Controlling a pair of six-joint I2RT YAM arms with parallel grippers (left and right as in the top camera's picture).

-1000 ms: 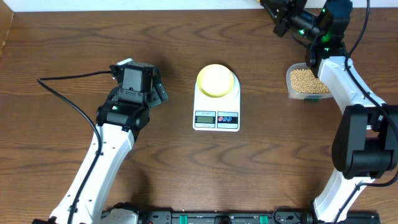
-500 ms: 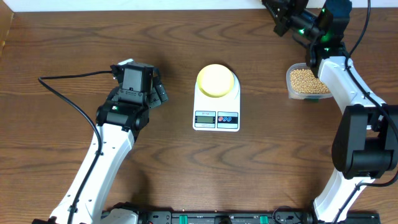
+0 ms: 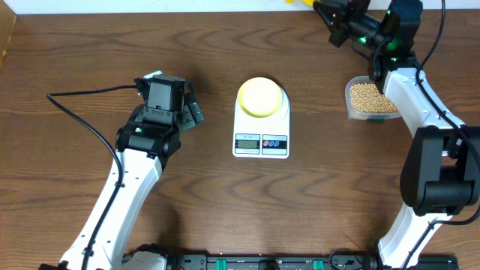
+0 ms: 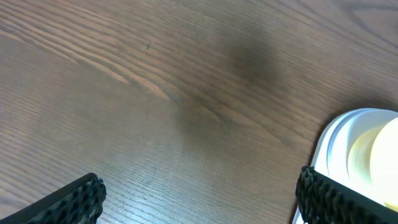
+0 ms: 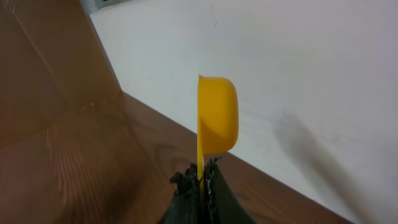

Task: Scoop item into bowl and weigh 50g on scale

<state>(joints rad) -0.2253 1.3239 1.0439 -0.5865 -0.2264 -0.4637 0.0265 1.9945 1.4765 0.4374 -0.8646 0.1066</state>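
Note:
The pale yellow-green bowl (image 3: 260,97) sits on the white scale (image 3: 261,128) at the table's centre; both show at the right edge of the left wrist view, bowl (image 4: 380,163) and scale (image 4: 339,152). The tan beans (image 3: 370,96) fill a clear tub (image 3: 351,109) at the right. My right gripper (image 3: 330,13) is at the far right back edge, shut on the handle of the yellow scoop (image 5: 214,118), held on edge in the air. My left gripper (image 3: 191,105) is open and empty, left of the scale; its fingers flank bare table in the left wrist view (image 4: 200,198).
A white wall runs along the table's back edge (image 3: 187,6). A black cable (image 3: 75,112) trails from the left arm across the left side. The right arm (image 3: 427,120) stretches along the right edge past the tub.
The right gripper with the scoop has shifted slightly; a bit of yellow scoop now shows at the top edge. The left arm has not moved.

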